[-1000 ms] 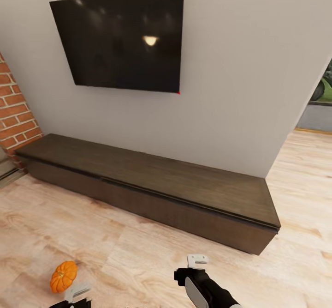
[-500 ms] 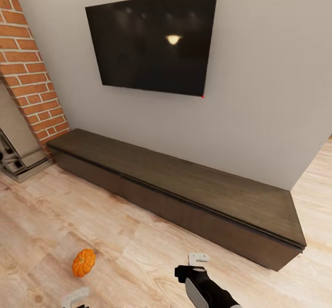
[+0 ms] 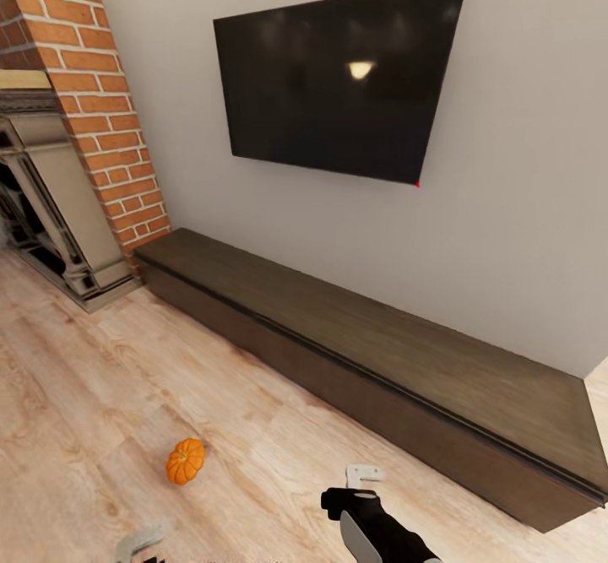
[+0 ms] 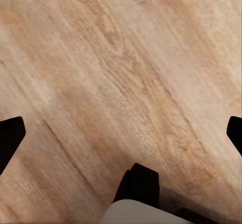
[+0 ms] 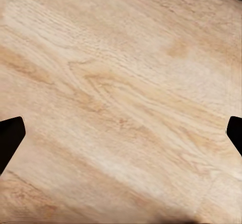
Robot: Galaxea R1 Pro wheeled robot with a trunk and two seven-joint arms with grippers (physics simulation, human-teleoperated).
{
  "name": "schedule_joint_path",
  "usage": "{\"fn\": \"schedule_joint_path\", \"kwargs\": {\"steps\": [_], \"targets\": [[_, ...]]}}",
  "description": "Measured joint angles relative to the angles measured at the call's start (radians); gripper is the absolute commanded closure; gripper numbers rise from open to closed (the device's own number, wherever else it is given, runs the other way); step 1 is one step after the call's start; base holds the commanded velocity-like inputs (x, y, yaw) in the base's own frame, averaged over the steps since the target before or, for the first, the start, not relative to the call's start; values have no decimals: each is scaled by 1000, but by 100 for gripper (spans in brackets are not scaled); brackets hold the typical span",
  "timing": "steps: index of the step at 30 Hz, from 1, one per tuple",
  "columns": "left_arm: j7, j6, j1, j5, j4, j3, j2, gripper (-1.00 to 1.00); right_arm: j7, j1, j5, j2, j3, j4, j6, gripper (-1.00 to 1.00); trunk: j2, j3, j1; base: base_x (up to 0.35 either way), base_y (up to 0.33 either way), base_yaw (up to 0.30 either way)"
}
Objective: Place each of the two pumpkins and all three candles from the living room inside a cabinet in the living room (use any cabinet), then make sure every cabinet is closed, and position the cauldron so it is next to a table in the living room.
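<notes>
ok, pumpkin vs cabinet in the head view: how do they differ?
The pumpkin is small, round, ribbed and bright orange; the cabinet is long, low, flat-fronted and dark brown. The pumpkin sits loose on the open wood floor, apart from the wall; the cabinet runs along the wall under the TV. The pumpkin is nearer the robot's left side; the cabinet spans to the right edge. Both rest at floor level, and the cabinet's fronts look closed.

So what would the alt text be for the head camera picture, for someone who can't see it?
A small orange pumpkin lies on a pale wooden floor in front of a long, low dark-brown cabinet with its fronts closed, under a black wall-mounted TV. A brick fireplace stands at the left, and the robot's right gripper reaches in from below.
</notes>
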Motion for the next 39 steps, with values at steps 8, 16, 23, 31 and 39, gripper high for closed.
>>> {"fn": "schedule_joint_path", "kwargs": {"steps": [8, 16, 23, 31, 39], "targets": [[0, -1, 0, 0, 0, 1, 1, -100, 0, 0, 1, 0, 0, 50, -2, -100, 56, 19, -31, 0, 0, 269], [0, -2, 0, 0, 0, -1, 1, -100, 0, 0, 2, 0, 0, 52, -3, -100, 112, 38, -61, 0, 0, 269], [0, -2, 0, 0, 0, -1, 1, -100, 1, 0, 12, 0, 0, 54, -57, -100, 161, 55, -88, 0, 0, 269], [0, -2, 0, 0, 0, -1, 1, -100, 1, 0, 26, 0, 0, 54, -66, -100, 217, 74, -119, 0, 0, 269], [0, -2, 0, 1, 0, -2, 1, -100, 1, 0, 26, 0, 0, 54, -69, -100, 273, 93, -149, 0, 0, 269]]}}
